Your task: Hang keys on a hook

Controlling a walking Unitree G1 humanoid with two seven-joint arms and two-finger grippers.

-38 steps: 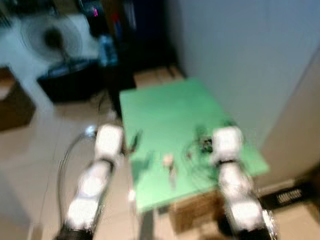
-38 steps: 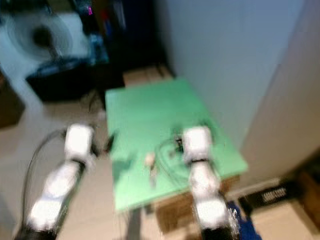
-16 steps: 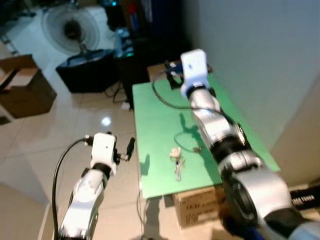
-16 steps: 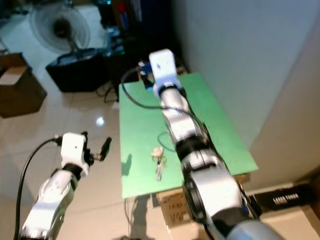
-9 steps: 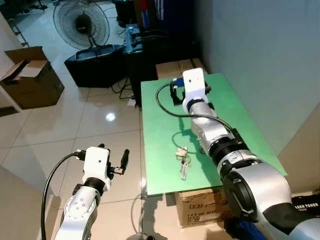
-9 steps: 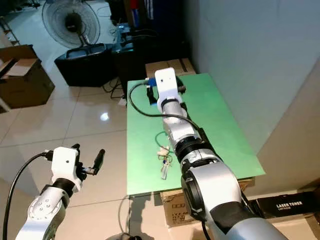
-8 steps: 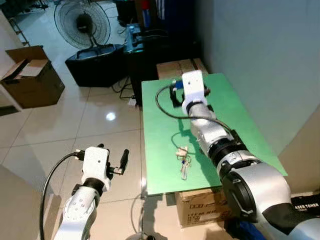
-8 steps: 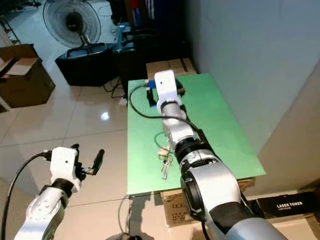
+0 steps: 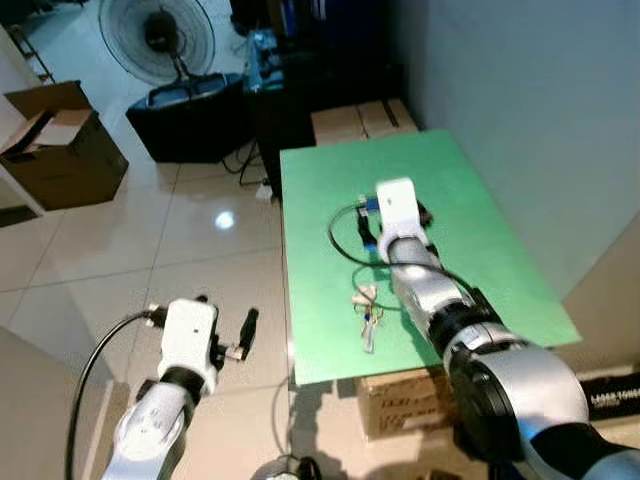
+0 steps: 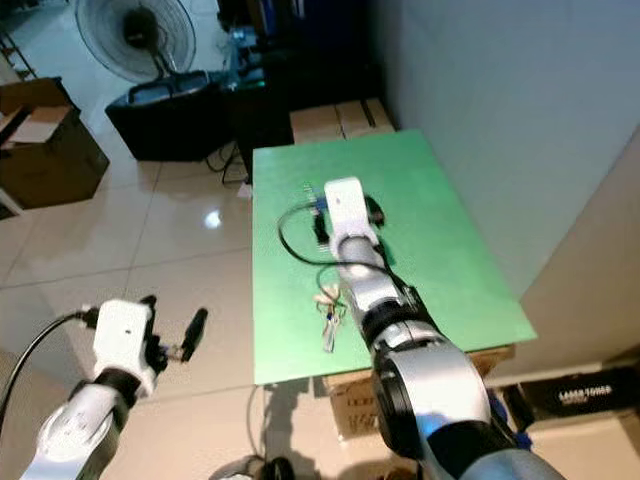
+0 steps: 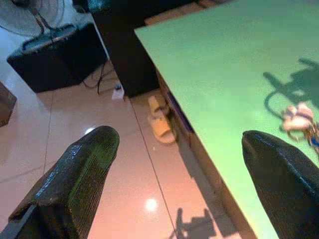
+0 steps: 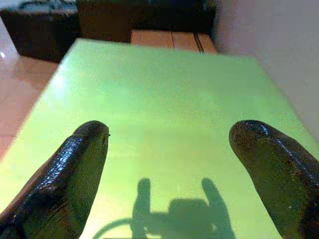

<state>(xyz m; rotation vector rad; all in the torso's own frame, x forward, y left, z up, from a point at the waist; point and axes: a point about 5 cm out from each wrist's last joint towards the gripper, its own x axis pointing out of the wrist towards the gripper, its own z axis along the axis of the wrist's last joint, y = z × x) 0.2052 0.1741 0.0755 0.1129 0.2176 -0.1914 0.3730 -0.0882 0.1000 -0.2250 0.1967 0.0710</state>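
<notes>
Green tabletop (image 9: 470, 220) with light, loose, jangly keys (image 9: 366, 312), best pinched at the ring; right gripper (image 12: 172, 164) and left gripper (image 11: 184, 164) both hold their fingers spread.

green table (image 9: 470, 210), black fingers (image 12: 75, 169)

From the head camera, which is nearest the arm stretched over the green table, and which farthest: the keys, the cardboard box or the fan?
Measured from the right gripper:
1. Keys, on the green table, toward the robot.
2. Fan, on the floor beyond the table, far left.
3. Cardboard box, at the left edge.
Fan and box are almost too close to call.
</notes>
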